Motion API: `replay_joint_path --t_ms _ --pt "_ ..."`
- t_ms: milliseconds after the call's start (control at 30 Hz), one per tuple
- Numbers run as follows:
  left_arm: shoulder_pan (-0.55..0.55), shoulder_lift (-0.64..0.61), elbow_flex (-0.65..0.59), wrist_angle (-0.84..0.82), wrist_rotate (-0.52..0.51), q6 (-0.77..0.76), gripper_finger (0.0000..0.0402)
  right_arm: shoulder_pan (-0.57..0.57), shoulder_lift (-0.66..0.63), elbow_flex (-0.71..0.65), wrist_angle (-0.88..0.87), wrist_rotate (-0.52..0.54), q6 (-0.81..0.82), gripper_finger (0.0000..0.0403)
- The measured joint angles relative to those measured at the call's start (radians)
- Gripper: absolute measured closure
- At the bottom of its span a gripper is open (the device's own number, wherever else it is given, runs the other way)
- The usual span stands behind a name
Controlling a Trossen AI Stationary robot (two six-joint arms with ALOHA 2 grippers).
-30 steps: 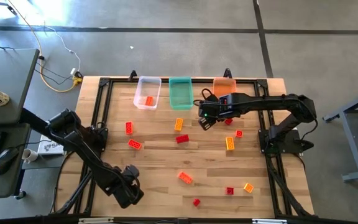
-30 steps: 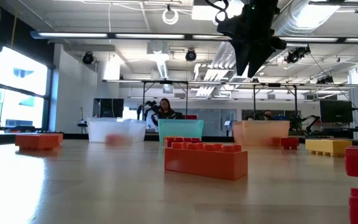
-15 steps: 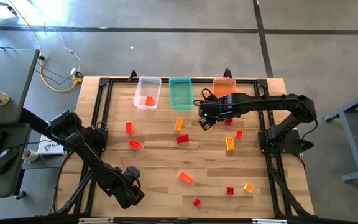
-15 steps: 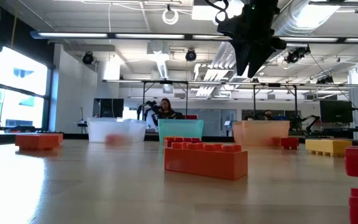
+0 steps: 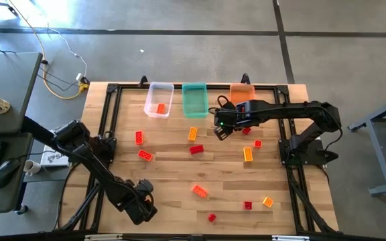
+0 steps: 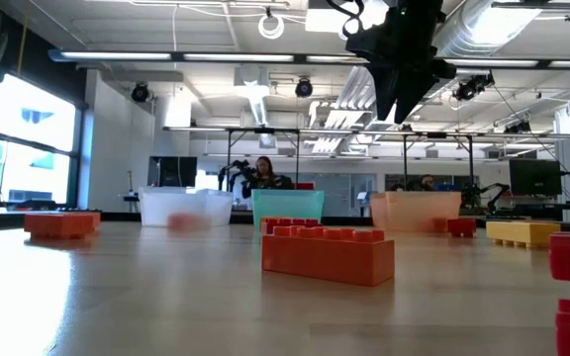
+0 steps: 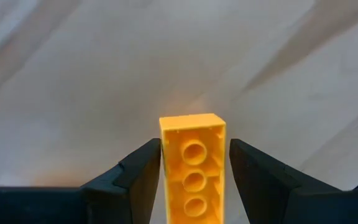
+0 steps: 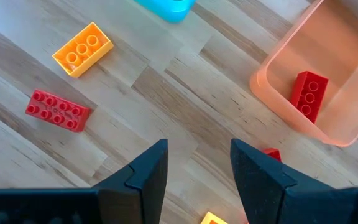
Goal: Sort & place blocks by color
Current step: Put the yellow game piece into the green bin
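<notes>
Left end effector (image 5: 141, 203) sits low by the surface's (image 5: 173, 171) near edge, part-open around a yellow-orange block (image 7: 192, 169), with bare wood all around it. Right end effector (image 5: 219, 130) hangs empty, fingers parted, above open wood just in front of the orange bin (image 8: 319, 87), which holds one red block (image 8: 307, 94). Loose blocks (image 5: 199, 191) scatter mid-surface. Beyond: a bright workshop.

Left gripper (image 7: 194, 171) stood part-open, yellow-orange block (image 7: 193, 168) between both dark fingers (image 7: 138, 177), block's hollow underside faced camera, three round sockets showed. Pale wood surface (image 7: 104, 68) lay beyond.
</notes>
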State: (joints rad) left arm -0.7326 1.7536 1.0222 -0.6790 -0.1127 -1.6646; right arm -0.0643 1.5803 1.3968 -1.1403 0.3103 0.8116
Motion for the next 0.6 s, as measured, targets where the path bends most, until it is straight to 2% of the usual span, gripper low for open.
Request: replay_joint_path --t_ms 333,600 --pt "0.0 0.048 0.002 0.017 0.015 0.017 0.0224 0.0 0.0 0.0 0.0 0.0 0.0 0.0243" --pt "0.002 0.045 0.002 0.019 0.006 0.085 0.0293 0.0 0.0 0.0 0.0 -0.001 0.0 0.0243"
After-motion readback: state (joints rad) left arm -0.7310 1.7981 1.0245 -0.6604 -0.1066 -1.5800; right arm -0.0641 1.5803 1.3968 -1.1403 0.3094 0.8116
